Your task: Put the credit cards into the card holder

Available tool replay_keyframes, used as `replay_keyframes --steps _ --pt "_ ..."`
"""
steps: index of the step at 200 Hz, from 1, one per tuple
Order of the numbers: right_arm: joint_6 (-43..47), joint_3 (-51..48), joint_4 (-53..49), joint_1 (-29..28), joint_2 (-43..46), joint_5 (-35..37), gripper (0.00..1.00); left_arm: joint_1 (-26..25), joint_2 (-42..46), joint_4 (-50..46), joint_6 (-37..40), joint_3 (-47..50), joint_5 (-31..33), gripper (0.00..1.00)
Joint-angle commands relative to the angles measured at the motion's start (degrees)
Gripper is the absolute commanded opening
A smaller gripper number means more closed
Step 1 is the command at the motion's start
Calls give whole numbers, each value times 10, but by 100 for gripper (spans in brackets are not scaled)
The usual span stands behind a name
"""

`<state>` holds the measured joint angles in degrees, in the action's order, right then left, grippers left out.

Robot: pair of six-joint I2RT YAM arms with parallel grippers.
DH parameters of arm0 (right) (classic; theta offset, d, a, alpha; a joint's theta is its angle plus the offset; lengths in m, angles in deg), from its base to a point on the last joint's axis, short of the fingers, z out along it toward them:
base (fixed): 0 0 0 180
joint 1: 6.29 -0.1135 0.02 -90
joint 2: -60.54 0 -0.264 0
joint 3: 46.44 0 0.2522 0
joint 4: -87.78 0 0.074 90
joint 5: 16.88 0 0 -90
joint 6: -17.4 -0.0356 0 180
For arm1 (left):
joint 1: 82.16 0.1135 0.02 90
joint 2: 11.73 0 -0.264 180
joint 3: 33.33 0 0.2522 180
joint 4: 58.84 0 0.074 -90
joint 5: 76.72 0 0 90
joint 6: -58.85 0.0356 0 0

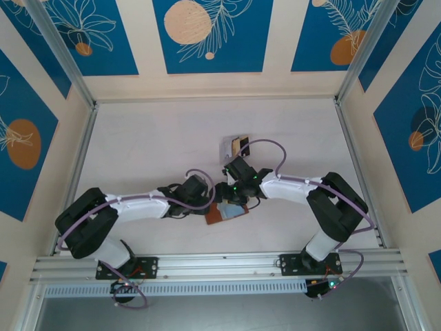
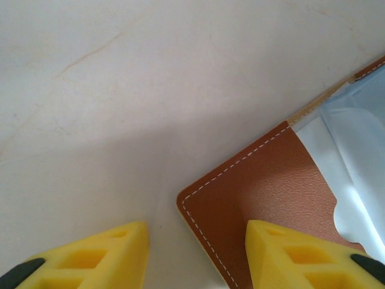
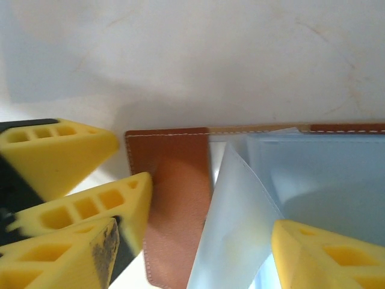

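The card holder [image 1: 226,212] lies open on the table, brown leather with a grey-blue pocketed inside. My left gripper [image 2: 195,256] is open across the brown corner [image 2: 258,186]: one finger [image 2: 301,256] rests on the leather, the other stands on the table. My right gripper [image 3: 192,259] is open wide over the card holder [image 3: 177,198], and a translucent pocket sheet [image 3: 234,223] stands up between its fingers. The left gripper's two yellow fingers [image 3: 90,205] show beside it. The credit cards [image 1: 236,145], one tan and one dark, stand farther back.
A small clear box [image 1: 226,150] holds the cards near the table's middle, just behind the right wrist. Both arms [image 1: 138,207] meet over the card holder, their cables looping above it. Aluminium rails [image 1: 207,263] edge the near side and both flanks.
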<state>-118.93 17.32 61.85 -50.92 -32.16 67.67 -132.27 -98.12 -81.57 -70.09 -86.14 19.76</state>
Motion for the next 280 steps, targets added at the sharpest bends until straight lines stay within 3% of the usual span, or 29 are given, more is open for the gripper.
replay_keyframes --steps 1,35,95,191,280 --pt "-11 7 39 -10 24 -46 71 -3 -21 22 4 4 -37 44" --pt "-13 16 47 -13 10 -64 72 -3 -37 53 6 14 -46 43" --pt "-25 21 89 -16 -17 -83 72 3 -23 39 6 15 -11 56" --pt "-37 44 113 -21 -60 -63 71 11 -62 95 24 0 -43 67" --pt "-41 77 114 -15 -77 -71 72 27 51 55 52 49 -61 82"
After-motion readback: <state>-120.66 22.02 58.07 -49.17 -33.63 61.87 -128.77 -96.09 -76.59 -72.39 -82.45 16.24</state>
